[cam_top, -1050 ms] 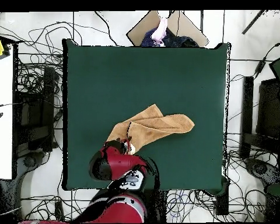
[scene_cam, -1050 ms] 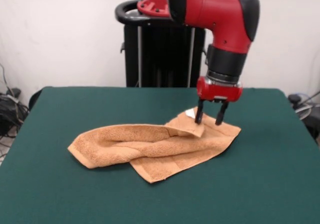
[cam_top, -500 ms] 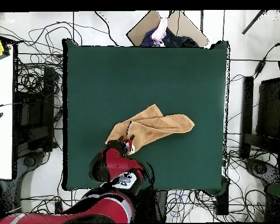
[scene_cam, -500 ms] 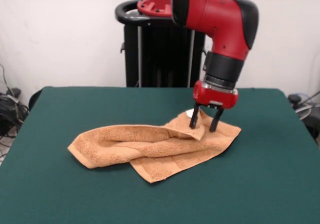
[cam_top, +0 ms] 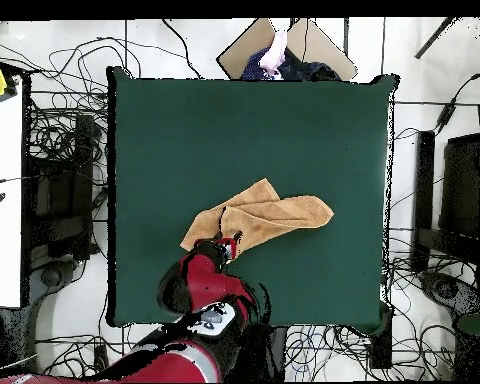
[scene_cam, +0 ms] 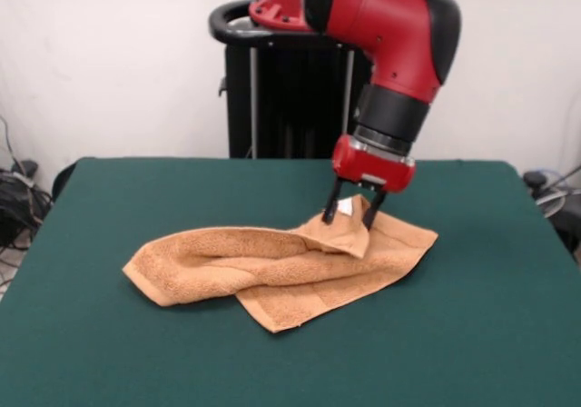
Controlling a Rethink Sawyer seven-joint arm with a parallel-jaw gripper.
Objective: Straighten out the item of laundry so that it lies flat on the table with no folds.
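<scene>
Our open claw [scene_cam: 349, 213] is around the raised tagged corner of the towel [scene_cam: 272, 271], which lies bunched mid-surface [scene_cam: 490, 334]. We should draw that corner outward, low and slow, so the folds open.

Red arm [scene_cam: 381, 16], black elbow cap, black wrist band.

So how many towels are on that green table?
1. A single peach-orange towel lies folded over itself near the middle of the table, with the tool at its raised corner by the white tag. Nothing else seems hidden under it.
</scene>
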